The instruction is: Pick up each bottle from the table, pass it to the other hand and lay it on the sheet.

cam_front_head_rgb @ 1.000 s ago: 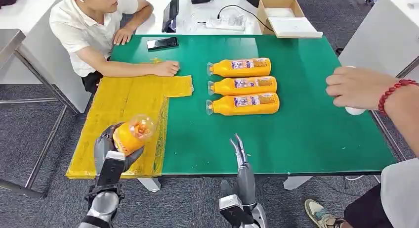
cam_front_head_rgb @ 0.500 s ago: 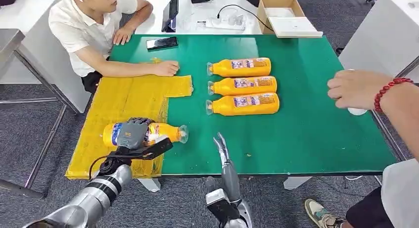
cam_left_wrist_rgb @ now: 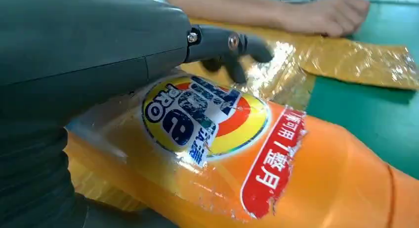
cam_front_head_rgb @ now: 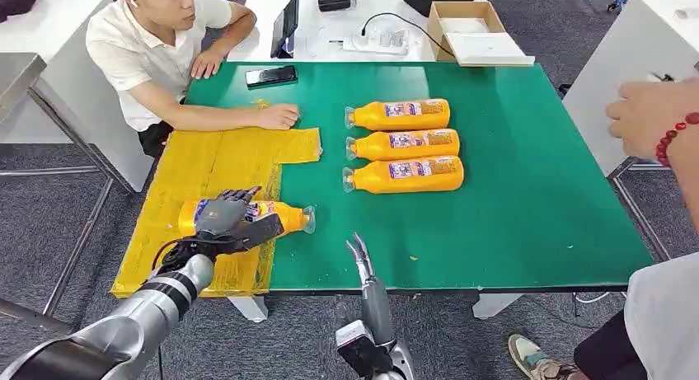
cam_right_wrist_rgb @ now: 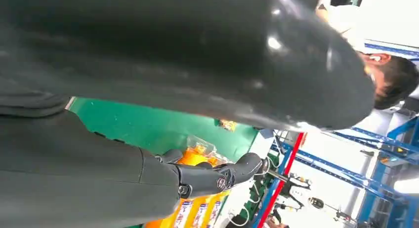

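From the head view, the left hand [cam_front_head_rgb: 222, 219] opens its fingers over an orange bottle [cam_front_head_rgb: 280, 218] lying on its side on the yellow sheet [cam_front_head_rgb: 210, 161], near the table's [cam_front_head_rgb: 527, 207] front left corner, cap end reaching onto the green surface. The right hand [cam_front_head_rgb: 360, 258] rises at the front edge with fingers straight, apart at the tips, touching nothing. Three more bottles [cam_front_head_rgb: 402, 143] lie side by side in a row near the table's middle. A seated person's hand [cam_front_head_rgb: 278, 114] rests on the sheet's far edge.

The left wrist view adds the bottle's label [cam_left_wrist_rgb: 207, 116] close up, with dark fingers [cam_left_wrist_rgb: 232, 52] arching over it.

The right wrist view shows the right hand's thumb and a dark finger [cam_right_wrist_rgb: 222, 174] apart, nothing between them.
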